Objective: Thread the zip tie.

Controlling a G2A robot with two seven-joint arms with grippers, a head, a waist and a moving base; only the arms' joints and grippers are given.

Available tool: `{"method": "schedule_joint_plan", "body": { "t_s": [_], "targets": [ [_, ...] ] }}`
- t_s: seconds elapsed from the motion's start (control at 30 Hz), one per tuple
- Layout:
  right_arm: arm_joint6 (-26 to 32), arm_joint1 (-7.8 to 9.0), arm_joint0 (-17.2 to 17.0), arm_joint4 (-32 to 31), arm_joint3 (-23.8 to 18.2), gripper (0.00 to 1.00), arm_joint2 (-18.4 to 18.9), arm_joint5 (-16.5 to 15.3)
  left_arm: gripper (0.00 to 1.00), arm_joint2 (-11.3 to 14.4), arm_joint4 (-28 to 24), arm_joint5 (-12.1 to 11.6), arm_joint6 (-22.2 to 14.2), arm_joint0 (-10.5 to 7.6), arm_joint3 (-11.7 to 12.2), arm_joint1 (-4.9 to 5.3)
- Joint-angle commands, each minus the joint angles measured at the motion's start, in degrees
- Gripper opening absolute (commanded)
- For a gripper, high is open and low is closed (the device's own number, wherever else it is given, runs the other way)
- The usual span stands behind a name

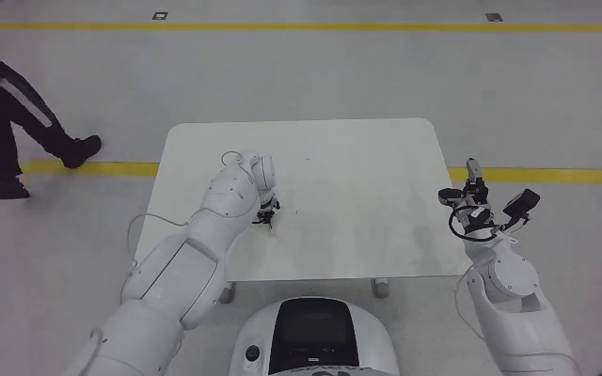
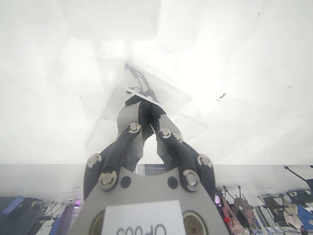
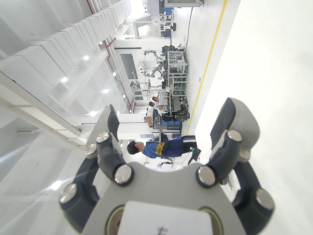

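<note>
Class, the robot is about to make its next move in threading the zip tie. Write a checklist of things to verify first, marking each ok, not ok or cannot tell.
1. Left gripper at the zip tie: ok, its fingertips meet beside it at the clear plate.
2. Tie actually pinched between the fingertips: cannot tell.
3. Right gripper open and free to help: ok.
4. Right gripper over the table: not ok, it is beyond the table's edge.
5. Tie end lined up with its head: cannot tell.
</note>
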Motion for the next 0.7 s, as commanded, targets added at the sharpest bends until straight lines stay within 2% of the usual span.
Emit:
{"method": "schedule_joint_plan", "body": {
  "t_s": [0.0, 0.1, 0.23, 0.5, 0.57, 0.67],
  "targets": [
    [0.0, 0.0, 0.0, 0.0, 0.0, 1.0, 0.0, 0.0, 0.08, 0.01, -0.21, 0.0, 0.26, -0.32, 0.53, -0.21],
    [0.0, 0.0, 0.0, 0.0, 0.0, 1.0, 0.0, 0.0, 0.08, 0.17, -0.38, 0.0, 0.46, -0.72, 1.13, -0.53],
    [0.0, 0.0, 0.0, 0.0, 0.0, 1.0, 0.0, 0.0, 0.0, 0.44, -0.57, 0.0, 0.7, -1.09, 1.92, -0.9],
    [0.0, 0.0, 0.0, 0.0, 0.0, 1.0, 0.0, 0.0, 0.0, 0.92, -1.2, 0.0, 0.99, -1.56, 3.18, -1.4],
    [0.0, 0.0, 0.0, 0.0, 0.0, 1.0, 0.0, 0.0, 0.07, 1.02, -1.4, 0.0, 1.1, -1.66, 3.35, -1.51],
    [0.0, 0.0, 0.0, 0.0, 0.0, 1.0, 0.0, 0.0, 0.1, 1.23, -1.66, 0.0, 1.28, -1.79, 3.64, -1.68]
  ]
}}
